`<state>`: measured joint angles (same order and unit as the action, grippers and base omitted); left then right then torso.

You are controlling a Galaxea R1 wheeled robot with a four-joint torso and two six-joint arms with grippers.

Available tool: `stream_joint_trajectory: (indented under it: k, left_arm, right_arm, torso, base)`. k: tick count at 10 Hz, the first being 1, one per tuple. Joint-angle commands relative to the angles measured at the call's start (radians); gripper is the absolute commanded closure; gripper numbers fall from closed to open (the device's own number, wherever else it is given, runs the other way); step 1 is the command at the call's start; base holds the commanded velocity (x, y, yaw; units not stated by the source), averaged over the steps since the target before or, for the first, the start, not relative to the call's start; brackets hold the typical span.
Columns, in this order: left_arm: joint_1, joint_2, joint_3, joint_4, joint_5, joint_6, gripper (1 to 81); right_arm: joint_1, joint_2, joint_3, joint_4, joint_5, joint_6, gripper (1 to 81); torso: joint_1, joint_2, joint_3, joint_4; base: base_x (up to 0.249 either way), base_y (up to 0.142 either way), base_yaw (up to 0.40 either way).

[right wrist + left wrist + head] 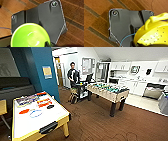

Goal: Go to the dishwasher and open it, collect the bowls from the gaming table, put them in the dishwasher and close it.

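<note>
In the right wrist view a bright green bowl (30,36) hangs over the wooden floor, and my right gripper (48,44) is shut on its rim. My left gripper (136,43) is shut on a yellow bowl (154,36) that has small holes and a handle. The gaming table (53,122), white-topped with a yellow rim, stands at the near left in the head view. On it lie a flat red shape (24,111) and a flat black shape (50,106). The dishwasher (153,91) is in the white kitchen at the far right, its door apparently lowered.
A foosball table (108,92) stands mid-room between me and the kitchen. Behind it a person (73,74) stands at a dark cart (82,89). A teal wall corner (45,72) rises beside the gaming table, where a blue ring (35,113) lies. Open wooden floor (100,124) stretches ahead.
</note>
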<state>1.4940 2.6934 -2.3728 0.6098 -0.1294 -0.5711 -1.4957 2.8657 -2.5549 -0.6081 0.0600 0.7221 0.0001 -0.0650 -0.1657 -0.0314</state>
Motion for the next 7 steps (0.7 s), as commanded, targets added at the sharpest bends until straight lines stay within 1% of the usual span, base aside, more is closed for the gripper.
stream_joint_trajectory:
  k: [1,7]
  left_arm:
    - [-0.039,-0.019,0.001,0.001,0.036,0.005,81.1]
    - [-0.041,-0.023,0.001,0.001,0.036,0.0,81.1]
  right_arm:
    - [0.042,-0.013,0.001,-0.018,-0.039,-0.006,81.1]
    - [0.047,-0.013,0.001,-0.018,-0.04,-0.006,81.1]
  torso:
    - [0.0,0.0,0.0,0.0]
    - [0.0,0.0,0.0,0.0]
  base:
    - [0.0,0.0,-0.4]
    - [0.0,0.0,-0.4]
